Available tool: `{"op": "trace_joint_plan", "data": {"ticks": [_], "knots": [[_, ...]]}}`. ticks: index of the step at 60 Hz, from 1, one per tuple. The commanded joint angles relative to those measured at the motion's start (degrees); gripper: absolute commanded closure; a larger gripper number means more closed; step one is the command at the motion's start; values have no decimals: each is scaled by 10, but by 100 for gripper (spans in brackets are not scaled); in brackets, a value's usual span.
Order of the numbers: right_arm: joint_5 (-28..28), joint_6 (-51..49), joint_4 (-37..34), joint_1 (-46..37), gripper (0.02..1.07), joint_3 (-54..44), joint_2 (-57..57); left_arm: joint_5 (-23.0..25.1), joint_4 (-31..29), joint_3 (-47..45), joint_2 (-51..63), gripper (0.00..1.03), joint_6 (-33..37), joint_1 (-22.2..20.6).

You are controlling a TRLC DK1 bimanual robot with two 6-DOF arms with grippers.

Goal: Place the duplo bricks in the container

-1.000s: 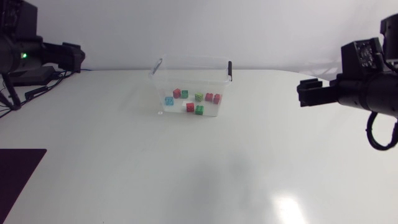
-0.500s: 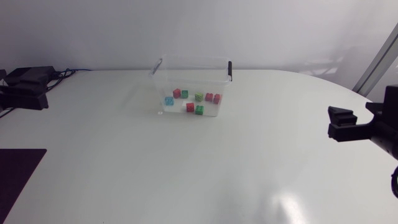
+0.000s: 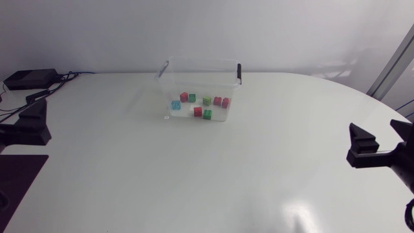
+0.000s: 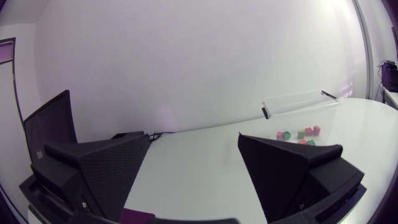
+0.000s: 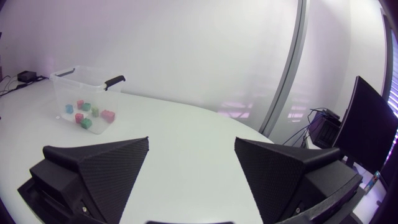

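Clear plastic container with 2 black handles (image 3: 197, 77), standing at the far centre of the white table (image 3: 194, 188). Small red, green and blue duplo bricks (image 3: 206, 101) lie scattered on its floor. Left gripper (image 4: 194, 140), at the table's left edge and well apart from the container: released, 2 fingers spread wide, nothing between them. Right gripper (image 5: 191, 142), at the near right edge: likewise released and holding nothing.
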Motion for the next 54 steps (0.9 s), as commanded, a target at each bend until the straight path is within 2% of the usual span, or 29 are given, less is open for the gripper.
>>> {"op": "trace_joint_plan", "data": {"ticks": [1,44,54], "knots": [[-7,12,17,0,7,-31,-21,9,10,-34,-26,4,-23,-7],[-66,107,111,11,7,-205,-186,59,26,-241,-225,4,-136,-46],[-67,109,113,11,7,-209,-190,60,26,-246,-230,4,-138,-47]]}}
